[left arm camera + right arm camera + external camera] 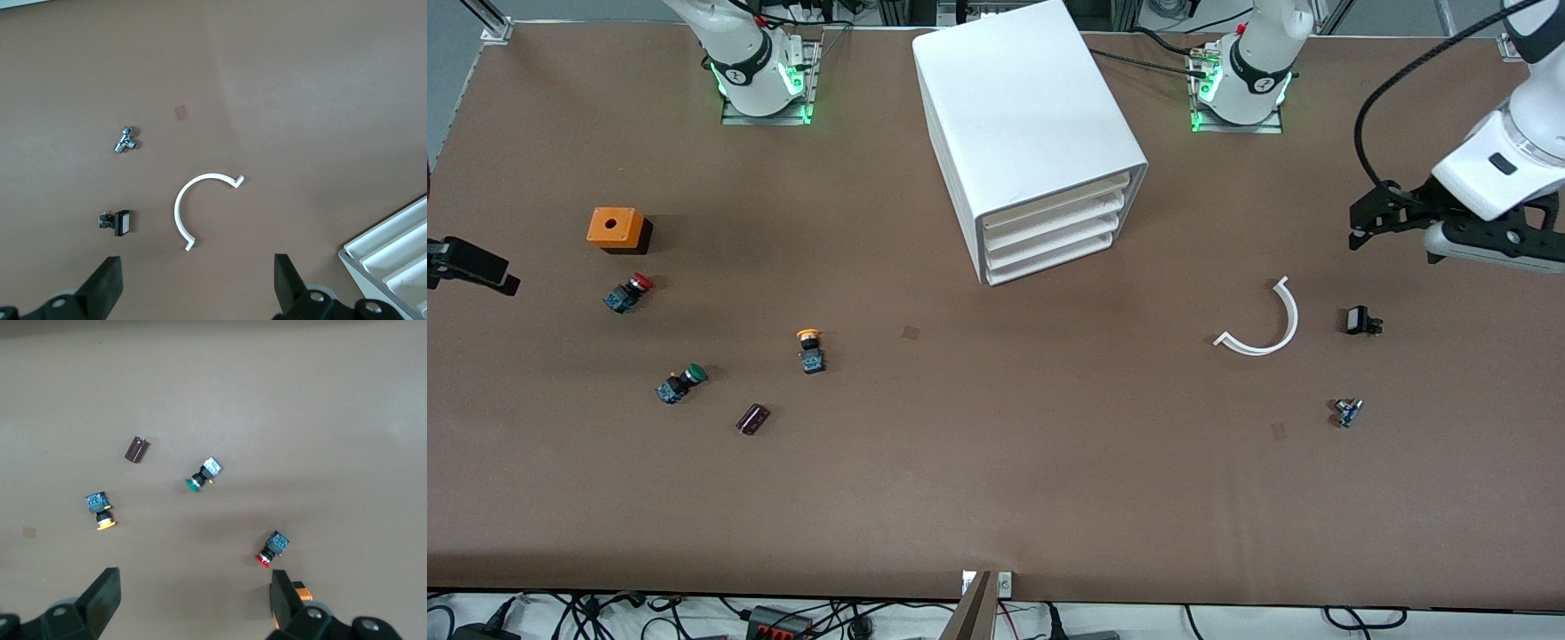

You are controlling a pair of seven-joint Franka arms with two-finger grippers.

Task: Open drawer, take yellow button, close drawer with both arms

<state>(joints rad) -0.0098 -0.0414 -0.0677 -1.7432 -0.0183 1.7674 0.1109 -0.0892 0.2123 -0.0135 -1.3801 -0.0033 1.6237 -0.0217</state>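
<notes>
On the table, the button (810, 350) looks light and rigid; grasp its body. Left gripper (195, 283) and right gripper (192, 600) fingers: released.

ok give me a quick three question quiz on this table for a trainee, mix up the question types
1. True or false: the drawer, uppermost in the white cabinet, is pulled out.
2. Which button lies nearest the cabinet? A) the red-capped button B) the green-capped button C) the button with the orange cap
3. Fill in: the left gripper hangs open over the white curved piece, and the right gripper hangs open over the ____ arm's end of the table.

Key: 1 false, all four drawers sit flush. 2 C. 3 right.
</notes>
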